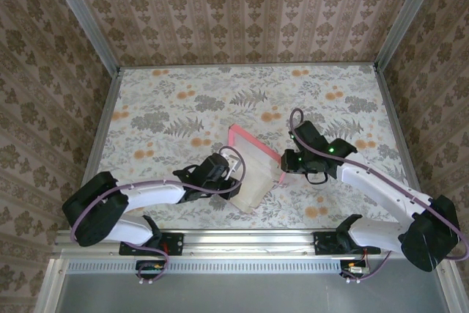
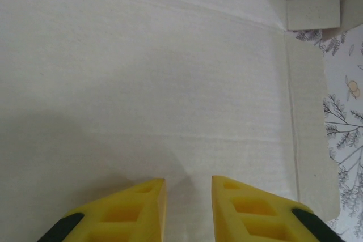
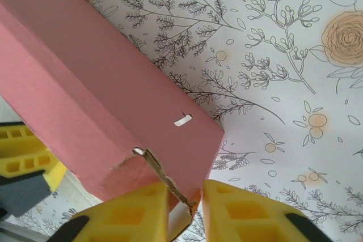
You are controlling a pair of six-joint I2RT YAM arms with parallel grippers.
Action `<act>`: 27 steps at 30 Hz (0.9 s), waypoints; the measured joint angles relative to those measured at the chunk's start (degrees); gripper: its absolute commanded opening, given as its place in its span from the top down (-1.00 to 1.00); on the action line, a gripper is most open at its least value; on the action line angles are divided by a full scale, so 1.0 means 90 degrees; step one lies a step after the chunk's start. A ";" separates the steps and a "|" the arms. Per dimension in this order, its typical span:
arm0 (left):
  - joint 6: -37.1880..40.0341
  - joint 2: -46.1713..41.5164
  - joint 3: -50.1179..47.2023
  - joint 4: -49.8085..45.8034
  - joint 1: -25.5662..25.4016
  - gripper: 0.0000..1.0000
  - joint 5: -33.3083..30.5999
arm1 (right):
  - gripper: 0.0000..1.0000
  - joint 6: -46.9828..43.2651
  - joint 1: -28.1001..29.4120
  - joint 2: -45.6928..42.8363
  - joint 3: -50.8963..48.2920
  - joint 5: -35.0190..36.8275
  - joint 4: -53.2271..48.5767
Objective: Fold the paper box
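Note:
The paper box [image 1: 256, 170] lies partly folded in the middle of the table, off-white inner side up, with a raised pink wall along its far-right edge. My left gripper [image 1: 233, 179] is at its near-left side. In the left wrist view its yellow fingers [image 2: 148, 211] point at the off-white inner panel [image 2: 170, 83], a narrow gap between them and nothing in it. My right gripper [image 1: 284, 160] is at the box's right edge. It [image 3: 186, 188] is closing on a torn corner of the pink wall [image 3: 85, 83].
The floral tablecloth [image 1: 183, 100] spreads far beyond the box on all sides but the near one. Patterned walls with metal rails [image 1: 102, 130] close in the left, back and right. Both arm bases sit at the near edge.

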 measured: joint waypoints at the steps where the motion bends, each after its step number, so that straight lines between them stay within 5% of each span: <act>1: -0.0022 0.0024 0.0000 0.0022 -0.0051 0.49 0.0000 | 0.63 0.0034 0.0017 0.0002 0.0000 0.0032 0.0002; 12: -0.0284 0.0350 0.0000 0.0274 -0.0437 0.49 -0.0056 | 0.64 -0.0529 0.0022 0.0889 0.1027 0.0068 0.0039; 27: -0.0376 0.0192 0.0274 -0.0010 -0.0556 0.42 -0.0279 | 0.15 -0.2161 -0.0126 0.2307 0.2385 -0.0605 0.0141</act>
